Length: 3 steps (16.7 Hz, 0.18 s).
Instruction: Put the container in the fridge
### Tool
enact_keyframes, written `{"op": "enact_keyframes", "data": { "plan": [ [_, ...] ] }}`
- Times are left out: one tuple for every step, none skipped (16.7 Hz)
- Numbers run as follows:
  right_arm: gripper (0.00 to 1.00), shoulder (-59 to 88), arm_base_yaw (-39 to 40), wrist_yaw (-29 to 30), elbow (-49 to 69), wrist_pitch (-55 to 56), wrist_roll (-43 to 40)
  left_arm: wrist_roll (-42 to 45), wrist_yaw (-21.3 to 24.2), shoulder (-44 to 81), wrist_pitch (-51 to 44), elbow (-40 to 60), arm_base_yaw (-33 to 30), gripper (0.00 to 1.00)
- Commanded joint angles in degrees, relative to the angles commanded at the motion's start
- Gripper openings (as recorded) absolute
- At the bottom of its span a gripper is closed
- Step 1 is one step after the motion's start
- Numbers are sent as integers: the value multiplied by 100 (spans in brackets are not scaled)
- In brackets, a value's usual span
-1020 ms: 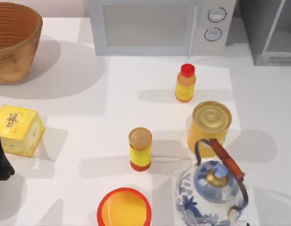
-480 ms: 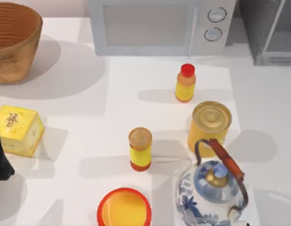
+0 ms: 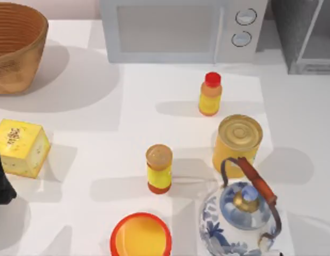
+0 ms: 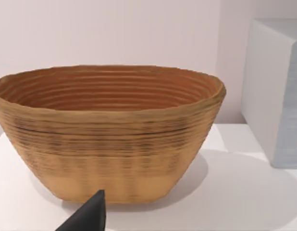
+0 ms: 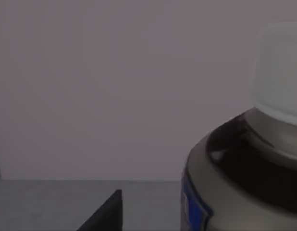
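Grey metal fridge [image 3: 306,34] stood at the desk's [image 3: 79,106] far right corner, just right of the white microwave [image 3: 181,29]. Container's place: could not tell. A woven basket [image 3: 15,48] sat at the far left corner, and a yellow box [image 3: 21,148] near the left edge. Mid-desk stood a red-capped bottle [image 3: 210,94], a gold-lidded can [image 3: 238,140], a tan-capped bottle [image 3: 159,168], a blue-and-white teapot [image 3: 240,218] touching or just in front of the can, and a red-rimmed dish [image 3: 141,236] at the near edge. Left arm [image 3: 0,184] sat at the left edge, beside the box; left gripper [image 4: 91,216] faced the basket. Right gripper [image 5: 107,214] sat near a dark pale-capped bottle [image 5: 244,173] in a dim view. Jaws, either side: could not tell whether spread or pressed together.
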Motion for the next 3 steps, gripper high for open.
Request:
{"op": "enact_keyframes", "data": {
  "plan": [
    [100,0,0,0,0,0,0,0,0,0,0,0,0,100],
    [100,0,0,0,0,0,0,0,0,0,0,0,0,100],
    [100,0,0,0,0,0,0,0,0,0,0,0,0,100]
  ]
}}
